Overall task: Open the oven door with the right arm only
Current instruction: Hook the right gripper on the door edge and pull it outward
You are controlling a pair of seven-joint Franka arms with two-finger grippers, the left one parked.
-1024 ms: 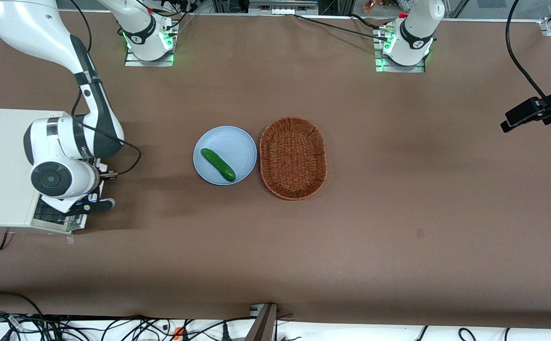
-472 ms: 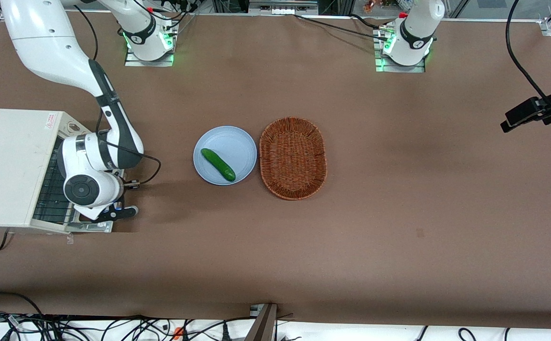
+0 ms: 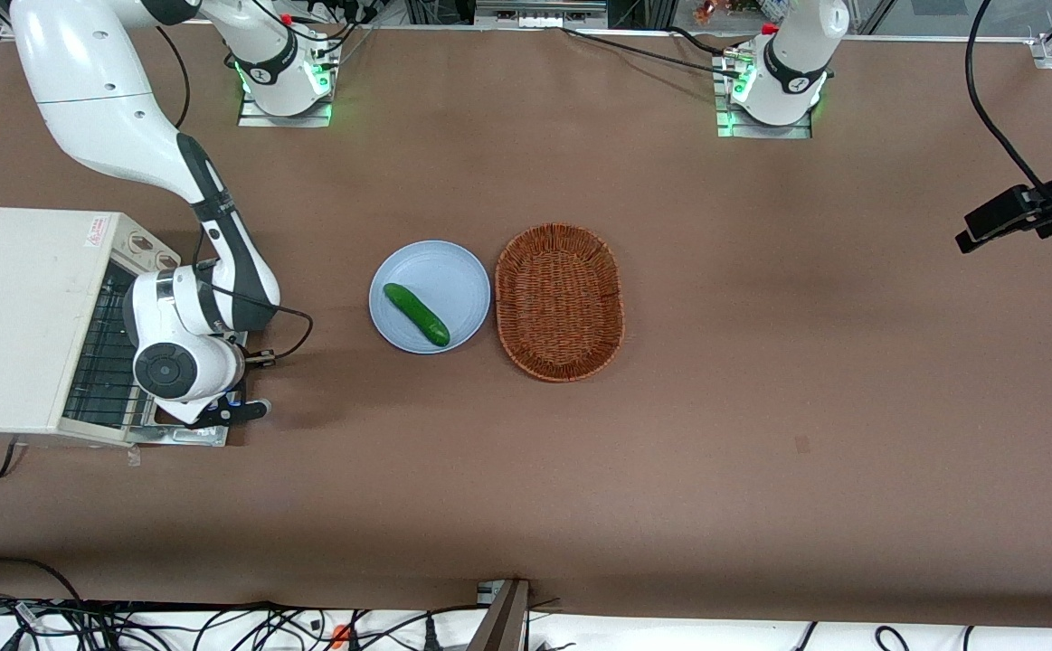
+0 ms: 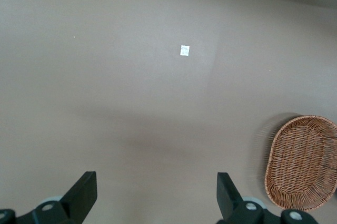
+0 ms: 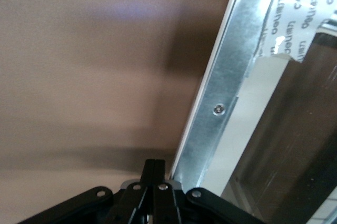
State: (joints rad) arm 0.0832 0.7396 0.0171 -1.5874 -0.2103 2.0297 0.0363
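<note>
The cream-white oven [image 3: 28, 316] stands at the working arm's end of the table. Its door [image 3: 184, 436] lies swung down, nearly flat in front of the oven, so the wire rack [image 3: 100, 366] inside shows. My right arm [image 3: 173, 348] hangs over the door and hides most of it. My gripper [image 3: 234, 412] sits low at the door's outer edge. In the right wrist view the gripper [image 5: 156, 167] has its fingers pressed together, beside the door's metal frame [image 5: 221, 103] and dark glass [image 5: 295, 145]. The bar handle is hidden.
A blue plate [image 3: 458, 271] with a green cucumber [image 3: 416, 314] lies mid-table, beside a wicker basket [image 3: 559, 301], which also shows in the left wrist view [image 4: 303, 161]. Two knobs [image 3: 153, 251] sit on the oven's front. A black gripper hangs at the parked arm's end.
The door has swung down from about half open to almost flat. My arm and gripper have moved away from the oven's front with it, most of the way in the first half second.
</note>
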